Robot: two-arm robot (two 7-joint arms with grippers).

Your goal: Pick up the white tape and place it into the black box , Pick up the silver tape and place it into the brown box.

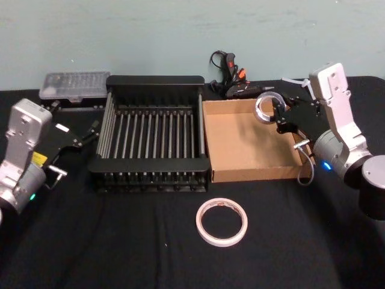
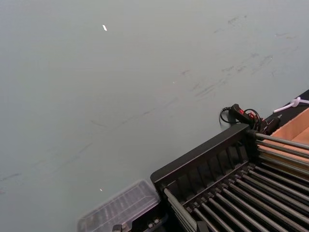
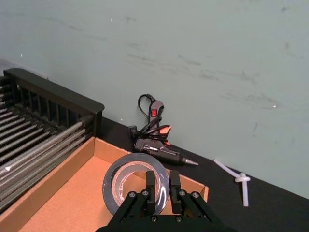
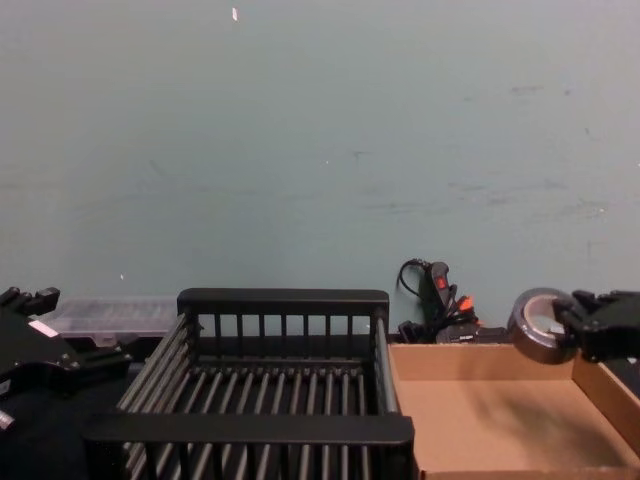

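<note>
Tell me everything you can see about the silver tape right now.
The silver tape is a small, thick roll with a dark grey, slightly shiny outer band and a pale inner core. It is held on edge in the right tool, whose fingers pinch one side of the ring, one inside the hole and one outside. It hangs above the far right corner of the brown box, clear of the floor, with only the tool touching it.

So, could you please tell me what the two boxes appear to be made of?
The black box looks like matte moulded plastic, with thin rods, possibly metal, forming its floor. The brown box looks like plain cardboard: flat tan walls, dull finish.
</note>
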